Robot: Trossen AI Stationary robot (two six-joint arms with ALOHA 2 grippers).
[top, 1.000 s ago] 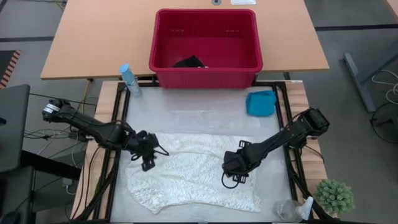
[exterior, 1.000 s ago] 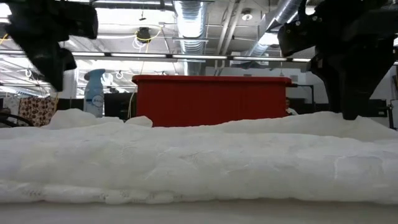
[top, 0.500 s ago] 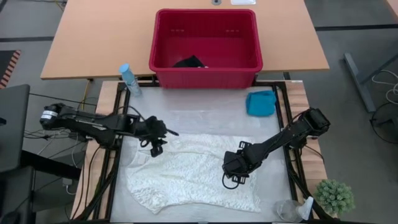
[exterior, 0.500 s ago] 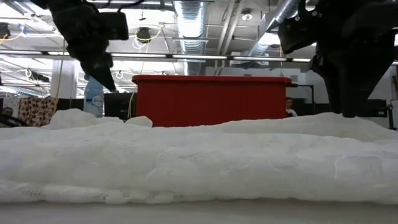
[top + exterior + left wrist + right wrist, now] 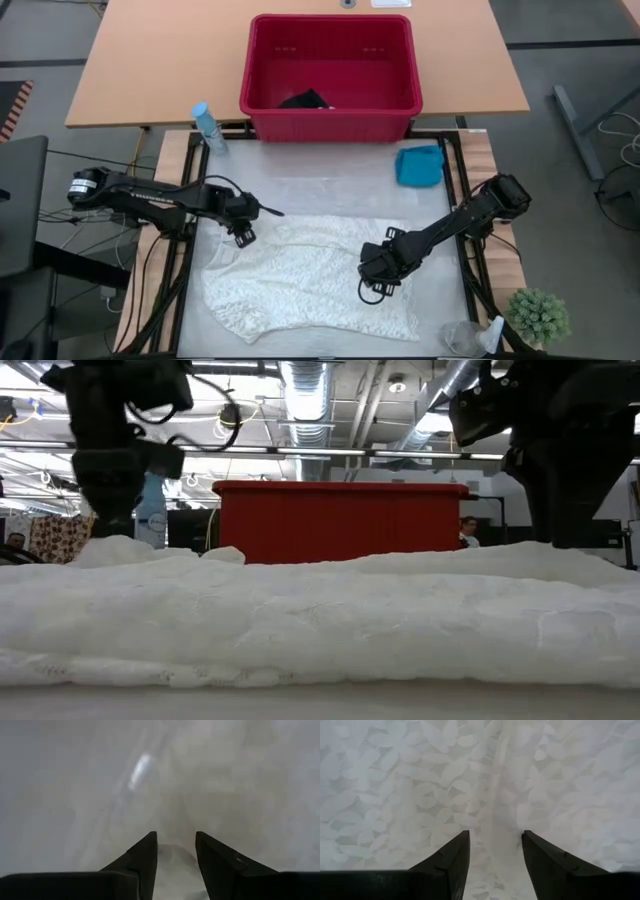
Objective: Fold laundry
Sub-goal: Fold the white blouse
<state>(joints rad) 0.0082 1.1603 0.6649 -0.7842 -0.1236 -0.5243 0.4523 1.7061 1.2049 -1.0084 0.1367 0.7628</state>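
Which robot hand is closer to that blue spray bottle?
The left hand. It sits at the white cloth's upper left corner, just below the bottle. The right hand is far across the cloth.

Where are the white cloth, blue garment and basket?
white cloth (image 5: 310, 285), high view, middle of the lace.
blue garment (image 5: 419, 165), high view, its centre.
basket (image 5: 330, 122), high view, front wall.
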